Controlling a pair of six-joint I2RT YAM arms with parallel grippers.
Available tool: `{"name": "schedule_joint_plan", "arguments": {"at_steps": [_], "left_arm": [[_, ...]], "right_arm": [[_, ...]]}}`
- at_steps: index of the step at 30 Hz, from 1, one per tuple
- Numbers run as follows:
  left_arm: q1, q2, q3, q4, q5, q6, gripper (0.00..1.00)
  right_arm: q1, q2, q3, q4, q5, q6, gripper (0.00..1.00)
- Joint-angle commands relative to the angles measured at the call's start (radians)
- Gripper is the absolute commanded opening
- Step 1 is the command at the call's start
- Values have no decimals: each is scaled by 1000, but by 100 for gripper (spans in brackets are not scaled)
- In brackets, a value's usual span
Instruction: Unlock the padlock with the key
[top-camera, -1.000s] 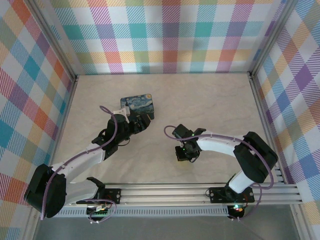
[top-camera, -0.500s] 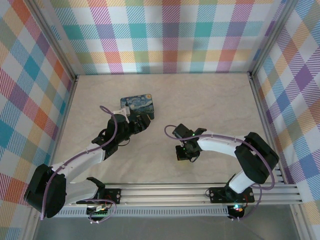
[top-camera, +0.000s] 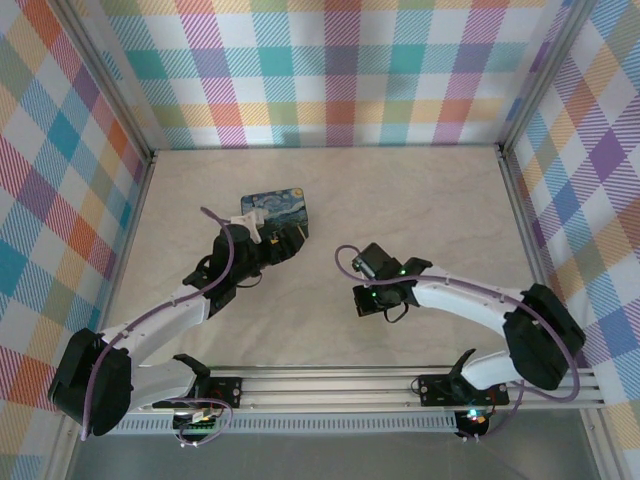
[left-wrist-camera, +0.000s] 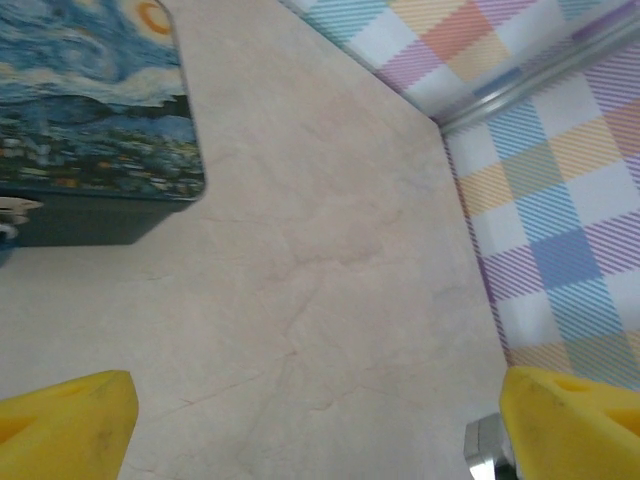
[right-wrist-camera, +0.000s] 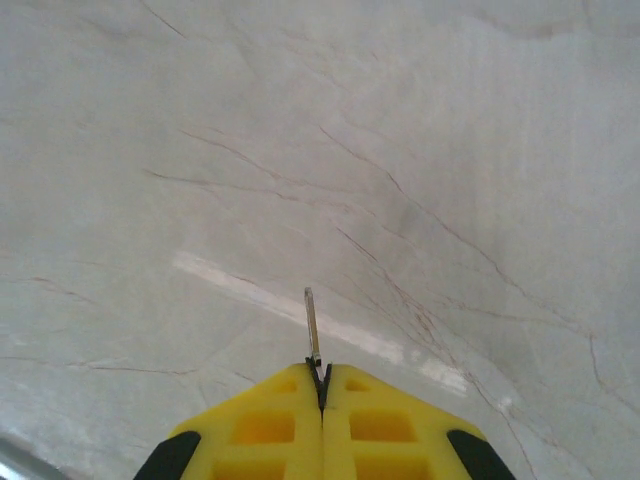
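Key (right-wrist-camera: 311, 325) in right jaws — arm (top-camera: 460, 297) low, outstretched.

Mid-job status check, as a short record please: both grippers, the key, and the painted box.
left gripper: open, jaws wide apart, nothing between them
left gripper position: at the near right corner of the box, bare table under it
right gripper: shut on the key
key: thin silvery blade pointing forward out of the pinched fingertips, over the table
box: dark blue, starry-night top, flat on the table left of centre
table: pale, marble-look
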Motion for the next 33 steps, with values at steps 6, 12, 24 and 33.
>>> {"name": "schedule_joint_plan", "arguments": {"at_steps": [6, 12, 24, 33], "left_arm": [[-15, -34, 76, 112, 185, 34, 87], [-40, -44, 129, 133, 257, 48, 82], [-126, -18, 249, 122, 298, 83, 78], [-162, 28, 304, 84, 318, 116, 66]], "right_arm": [[-73, -170, -2, 162, -134, -170, 0], [-158, -252, 21, 275, -255, -208, 0], [-181, -303, 108, 478, -400, -253, 0], [-179, -301, 129, 549, -437, -231, 0]]}}
